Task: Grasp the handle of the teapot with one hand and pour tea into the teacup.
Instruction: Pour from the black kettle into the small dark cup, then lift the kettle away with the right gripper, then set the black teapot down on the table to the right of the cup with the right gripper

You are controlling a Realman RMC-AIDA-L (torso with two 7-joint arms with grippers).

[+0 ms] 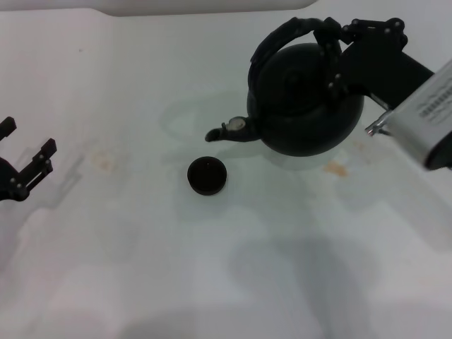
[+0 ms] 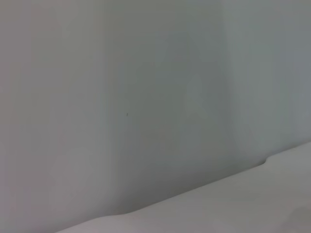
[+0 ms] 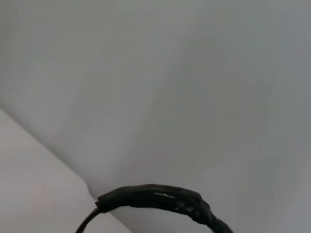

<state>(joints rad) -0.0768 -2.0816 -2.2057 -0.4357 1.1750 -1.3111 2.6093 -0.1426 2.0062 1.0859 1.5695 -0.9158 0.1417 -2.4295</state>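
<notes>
One teapot [image 1: 305,106], one teacup [image 1: 207,176], two claws: left claw [image 1: 28,157], right claw [image 1: 337,49].

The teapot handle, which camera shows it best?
The head view: the handle arches whole over the teapot, with the right gripper on it. The right wrist view shows only part of its arc; the left wrist view shows none.

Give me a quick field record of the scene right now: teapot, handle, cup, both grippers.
teapot: tilted, spout toward the teacup
handle: held by right gripper
teacup: upright on table, below and just short of the spout tip
left gripper: open, parked at table's left edge, holding nothing
pour: no stream visible
</notes>
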